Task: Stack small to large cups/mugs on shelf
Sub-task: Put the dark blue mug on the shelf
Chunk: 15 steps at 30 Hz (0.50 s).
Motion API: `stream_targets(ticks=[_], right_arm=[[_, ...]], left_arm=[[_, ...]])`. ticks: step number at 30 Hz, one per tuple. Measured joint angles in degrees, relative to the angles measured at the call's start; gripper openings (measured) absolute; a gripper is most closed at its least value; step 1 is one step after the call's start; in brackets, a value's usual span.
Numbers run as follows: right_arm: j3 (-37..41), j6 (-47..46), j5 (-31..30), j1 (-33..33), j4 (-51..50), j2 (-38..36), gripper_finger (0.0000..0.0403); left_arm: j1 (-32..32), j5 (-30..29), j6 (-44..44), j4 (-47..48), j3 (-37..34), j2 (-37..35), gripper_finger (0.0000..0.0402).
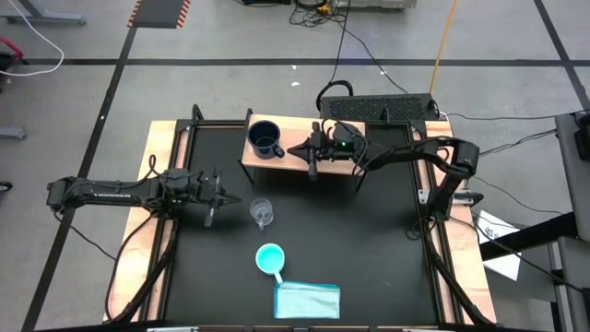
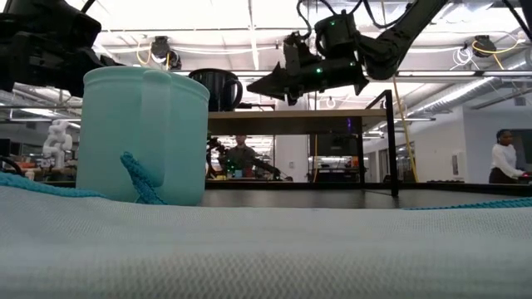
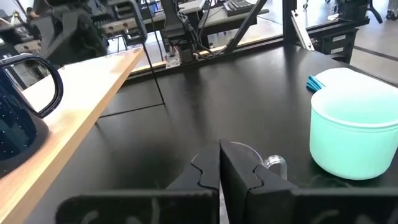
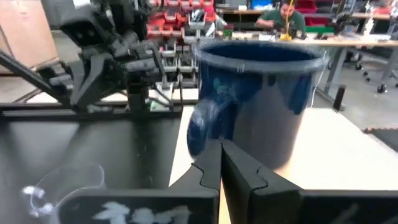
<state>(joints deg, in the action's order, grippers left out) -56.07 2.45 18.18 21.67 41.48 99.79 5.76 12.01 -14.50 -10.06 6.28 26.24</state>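
The dark navy mug (image 1: 265, 138) stands on the left part of the light-wood shelf (image 1: 295, 129). It also shows in the right wrist view (image 4: 261, 93). My right gripper (image 1: 295, 149) is shut above the shelf, level, its tips just right of the mug's handle (image 4: 202, 127). The clear glass cup (image 1: 262, 213) stands on the black table. My left gripper (image 1: 235, 199) is shut and empty just left of it; the cup (image 3: 264, 162) shows right behind the fingertips (image 3: 219, 168). The turquoise mug (image 1: 269, 259) stands nearer the front edge.
A folded light blue cloth (image 1: 307, 300) lies at the table's near edge, right of the turquoise mug. The shelf's dark legs (image 1: 242, 168) stand on the table. Wooden strips (image 1: 157, 166) edge the black table. People stand in the room beyond (image 2: 503, 162).
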Motion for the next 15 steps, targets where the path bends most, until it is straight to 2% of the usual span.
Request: stream_targets(ticks=[6,15], right_arm=[[-3.8,-0.4,0.1,0.0,-1.0,4.1,0.0000],[-5.4,-0.3,0.1,0.1,-1.9,5.2,0.0000]], left_arm=[[0.0,0.0,0.3,0.0,0.0,0.0,0.0020],[-0.1,0.0,1.1,1.4,0.0,0.0,0.0005]])
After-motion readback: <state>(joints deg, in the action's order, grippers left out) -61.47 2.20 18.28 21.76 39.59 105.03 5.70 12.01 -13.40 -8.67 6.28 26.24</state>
